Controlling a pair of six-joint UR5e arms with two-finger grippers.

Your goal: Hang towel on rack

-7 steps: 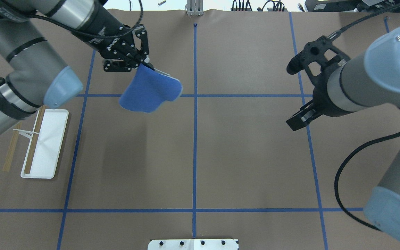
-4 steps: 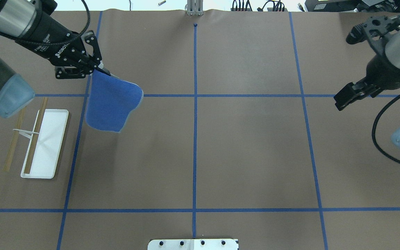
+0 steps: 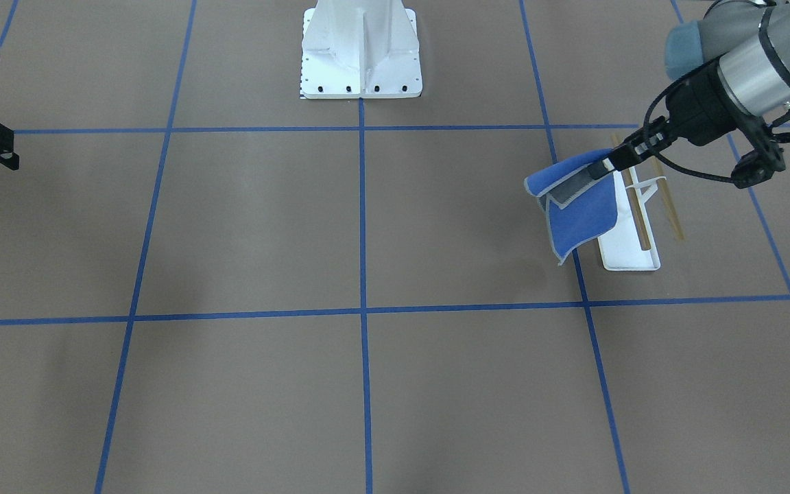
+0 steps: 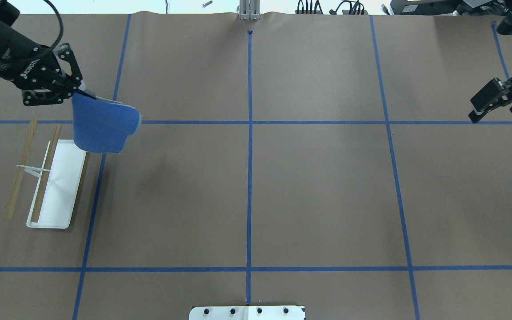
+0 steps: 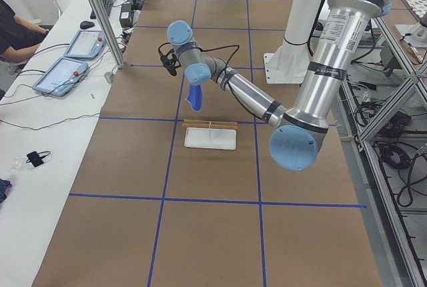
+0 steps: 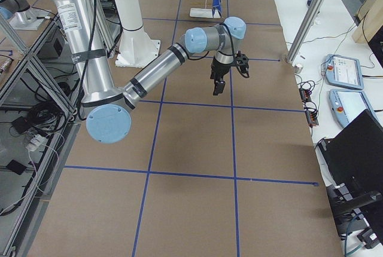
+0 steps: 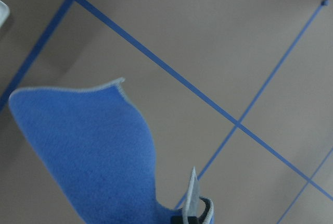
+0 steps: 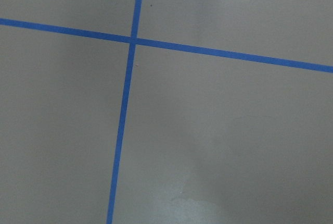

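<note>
My left gripper [image 4: 80,92] is shut on one corner of the towel [image 4: 100,129]. The towel hangs in the air, bright blue side towards the overhead camera, and its lower edge overlaps the far end of the rack's white tray [image 4: 60,186]. The rack's two tan rods [image 4: 45,173] lie parallel, left of and below the towel. In the front-facing view the towel [image 3: 580,209] shows a dark grey folded corner at my left gripper [image 3: 604,167], beside the rack [image 3: 625,250]. The left wrist view shows the towel [image 7: 88,151] hanging. My right gripper [image 4: 489,104] looks open and empty at the far right.
The large white bolted pedestal [image 3: 361,55] stands at the robot's edge of the table, at the middle. Blue tape lines [image 4: 249,178] cross the brown table. Operators' tablets and cables [image 5: 63,77] lie on a side table beyond the far edge.
My left gripper has carried the towel left, from near the middle to the rack's far end. My right arm has drawn back to the far right.
</note>
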